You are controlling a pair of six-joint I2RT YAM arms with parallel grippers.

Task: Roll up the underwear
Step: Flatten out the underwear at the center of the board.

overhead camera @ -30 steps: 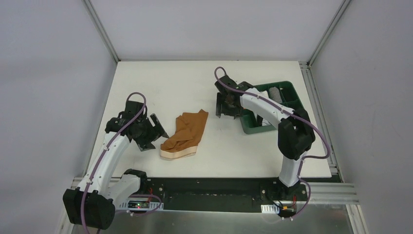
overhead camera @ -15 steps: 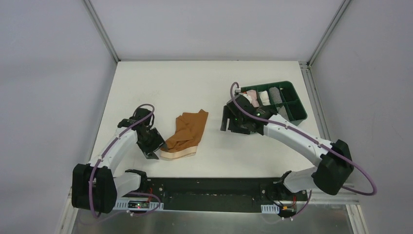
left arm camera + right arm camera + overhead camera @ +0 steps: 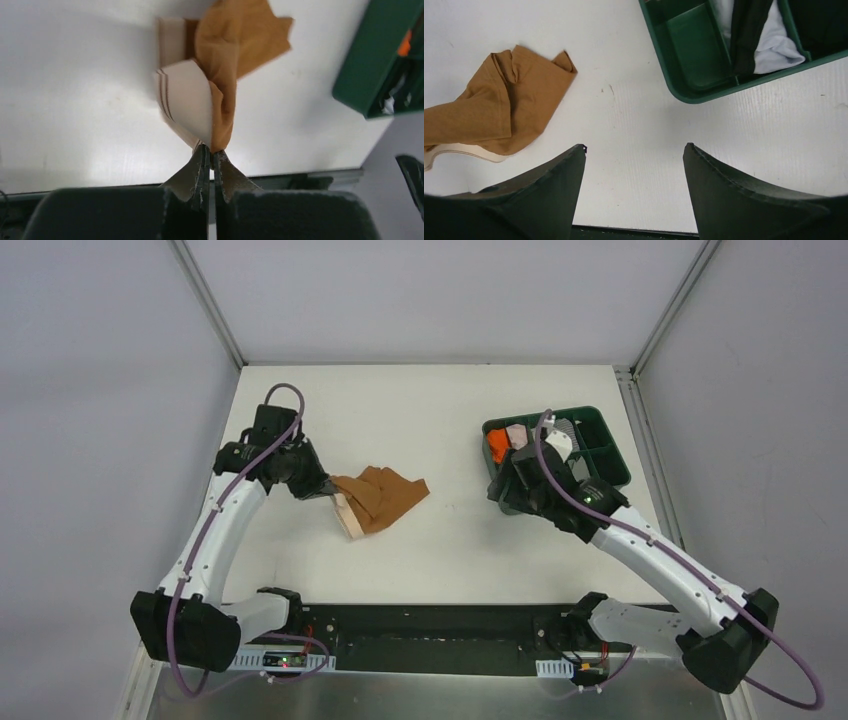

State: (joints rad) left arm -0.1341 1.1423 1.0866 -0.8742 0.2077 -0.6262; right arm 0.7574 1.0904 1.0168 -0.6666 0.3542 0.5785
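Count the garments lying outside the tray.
1: the underwear, on the table left of the tray, its waistband edge pinched in the left gripper. No others show.

table (image 3: pixel 430 410): white | underwear (image 3: pixel 380 498): left of centre, one edge raised | green tray (image 3: pixel 606 462): right side

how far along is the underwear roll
Done: just the grasp, the left gripper shut on the waistband edge of the underwear. In hand: that edge is lifted off the table. Left: all the rolling; the cloth lies loose and crumpled, no roll formed. The right gripper is open, empty, near the tray.
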